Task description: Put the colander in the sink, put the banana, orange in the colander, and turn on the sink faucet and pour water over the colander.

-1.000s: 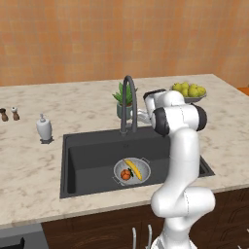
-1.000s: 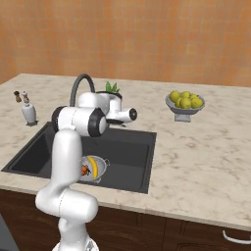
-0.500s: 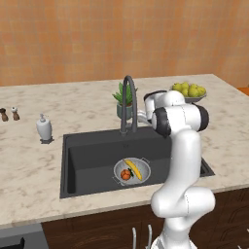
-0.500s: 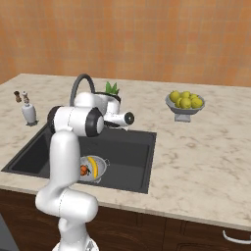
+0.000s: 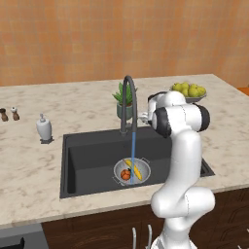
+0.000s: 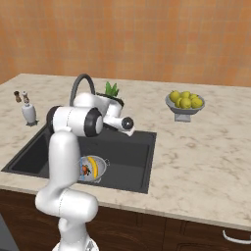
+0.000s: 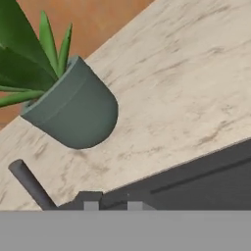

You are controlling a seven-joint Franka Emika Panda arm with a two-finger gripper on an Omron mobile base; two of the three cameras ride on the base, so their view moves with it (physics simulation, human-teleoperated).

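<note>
Potted plant (image 7: 73,110) and faucet (image 5: 129,104) seemingly crowd the sink's (image 5: 87,151) back edge.

Faucet (image 5: 129,99) stream onto fruit-filled colander (image 5: 132,171) in sink (image 5: 87,155)

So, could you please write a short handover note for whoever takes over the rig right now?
Gripper: open, empty, by the sink faucet's base, near the potted plant.
Colander: in the sink, under the spout.
Banana and orange: in the colander.
Water: running from the faucet onto the colander.
Done: colander placed, fruit loaded, tap on.
Left: apparently nothing; back the arm away.
</note>
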